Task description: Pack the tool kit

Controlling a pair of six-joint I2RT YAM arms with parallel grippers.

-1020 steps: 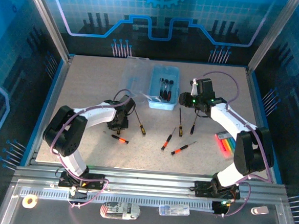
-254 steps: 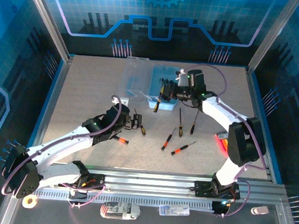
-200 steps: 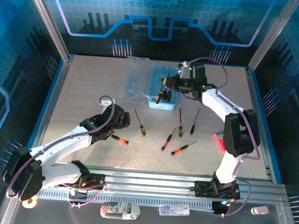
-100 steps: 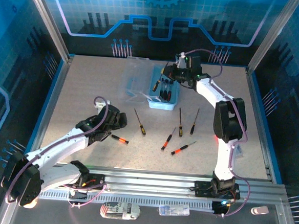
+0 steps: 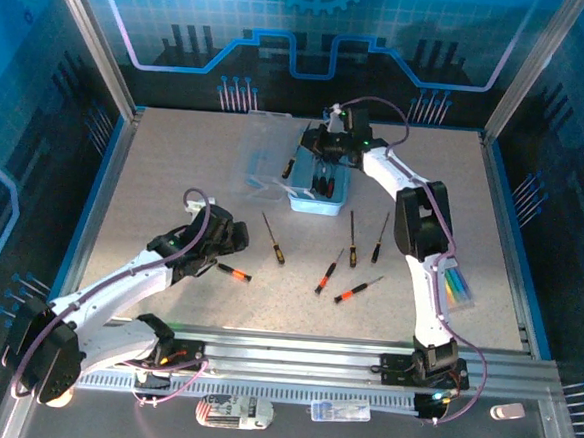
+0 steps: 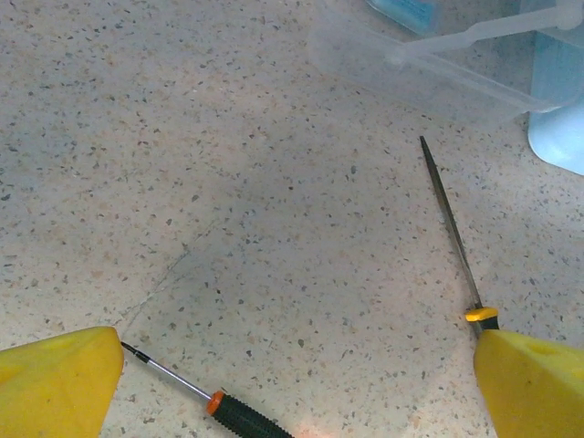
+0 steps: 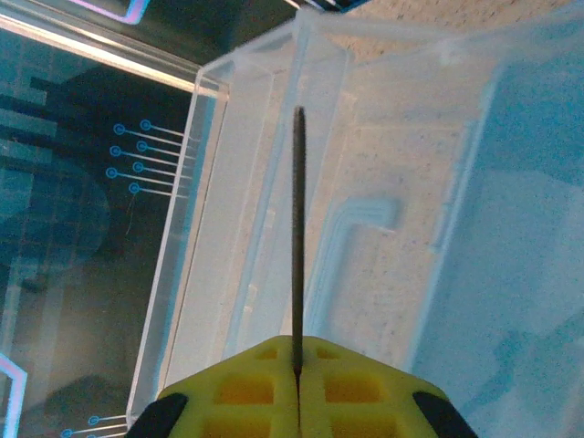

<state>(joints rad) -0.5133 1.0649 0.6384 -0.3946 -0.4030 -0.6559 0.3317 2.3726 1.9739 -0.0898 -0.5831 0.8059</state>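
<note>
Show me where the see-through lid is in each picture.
Top external: clear lid lies open, left of the blue box.
Left wrist: clear lid at the top right.
Right wrist: clear lid behind the screwdriver, across the middle.
Shared landmark: the speckled table.

- Left arm stretched low and forward; left gripper (image 6: 297, 351) faces down, yellow fingers (image 6: 55, 388) spread wide.
- Right arm extended far forward, leaning left; right gripper (image 7: 297, 365) pads pressed together, pinching a screwdriver (image 7: 297, 228) shaft.
</note>
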